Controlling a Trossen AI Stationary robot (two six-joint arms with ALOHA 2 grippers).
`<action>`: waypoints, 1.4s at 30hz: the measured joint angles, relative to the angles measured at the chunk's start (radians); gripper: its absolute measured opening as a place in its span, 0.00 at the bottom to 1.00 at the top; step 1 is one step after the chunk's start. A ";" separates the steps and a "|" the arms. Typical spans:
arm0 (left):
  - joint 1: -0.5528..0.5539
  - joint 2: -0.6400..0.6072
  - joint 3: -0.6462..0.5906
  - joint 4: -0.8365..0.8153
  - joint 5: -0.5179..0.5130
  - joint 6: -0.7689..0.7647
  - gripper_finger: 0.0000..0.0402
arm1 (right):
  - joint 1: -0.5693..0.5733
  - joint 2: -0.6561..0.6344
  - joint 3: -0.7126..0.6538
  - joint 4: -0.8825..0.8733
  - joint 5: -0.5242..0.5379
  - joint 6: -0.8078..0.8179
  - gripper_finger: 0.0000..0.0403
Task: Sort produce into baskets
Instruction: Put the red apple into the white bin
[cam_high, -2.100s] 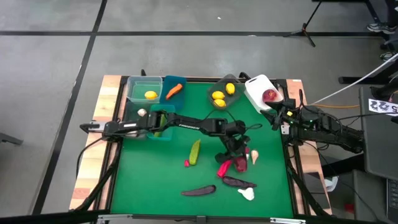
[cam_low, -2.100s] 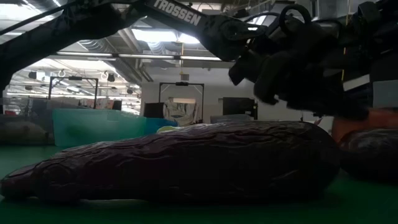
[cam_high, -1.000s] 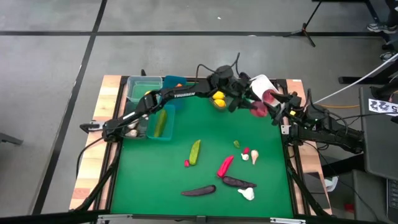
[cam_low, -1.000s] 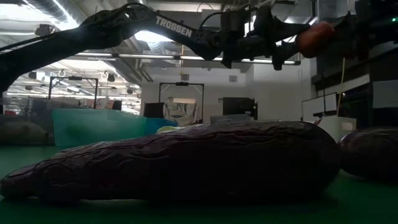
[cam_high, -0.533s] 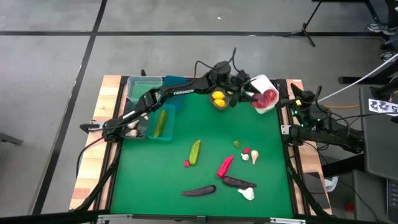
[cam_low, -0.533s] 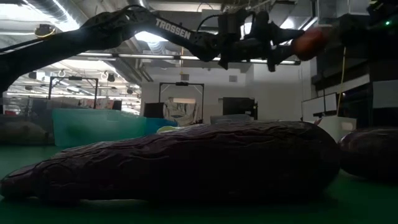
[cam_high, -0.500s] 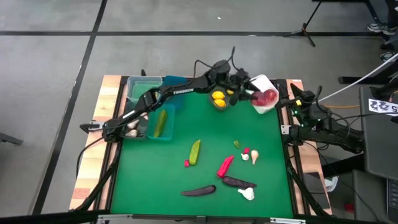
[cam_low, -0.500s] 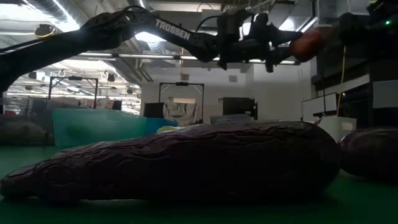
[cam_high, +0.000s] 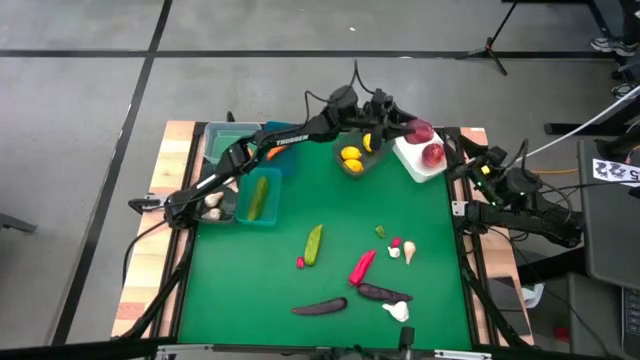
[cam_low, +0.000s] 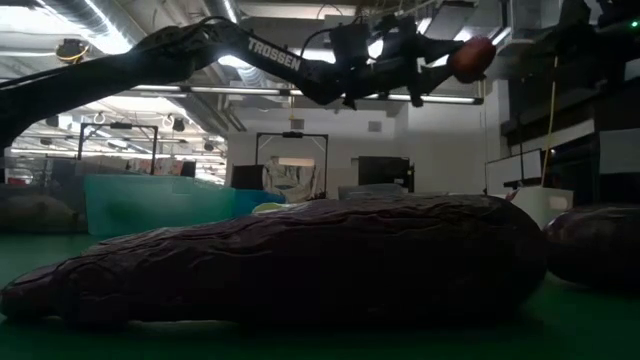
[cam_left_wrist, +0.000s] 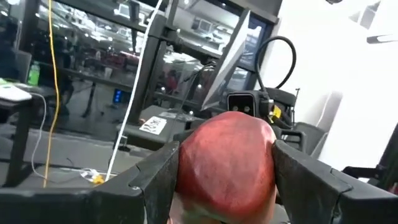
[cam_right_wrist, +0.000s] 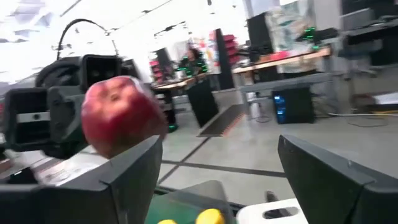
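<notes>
High view, upper right: my left gripper (cam_high: 408, 128) was clamped on a red apple (cam_high: 421, 131) above the white basket (cam_high: 414, 165); releasing high risked it bouncing out.

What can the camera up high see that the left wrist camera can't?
Only the high view shows the baskets, such as the white one with an apple inside, plus the cucumber and eggplant on the green table. Only the left wrist view shows the room's windows close up. Both show the left gripper shut on a red apple.
</notes>
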 joint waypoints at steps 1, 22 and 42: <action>-0.005 0.000 0.000 0.002 -0.012 0.010 0.58 | 0.000 0.000 -0.001 -0.001 -0.016 0.000 0.79; -0.010 0.002 -0.067 0.211 -0.083 -0.060 0.58 | 0.000 0.000 -0.001 0.083 -0.230 -0.002 0.79; -0.010 0.002 -0.188 0.466 -0.177 -0.188 0.58 | 0.000 0.000 -0.001 0.045 -0.275 -0.011 0.79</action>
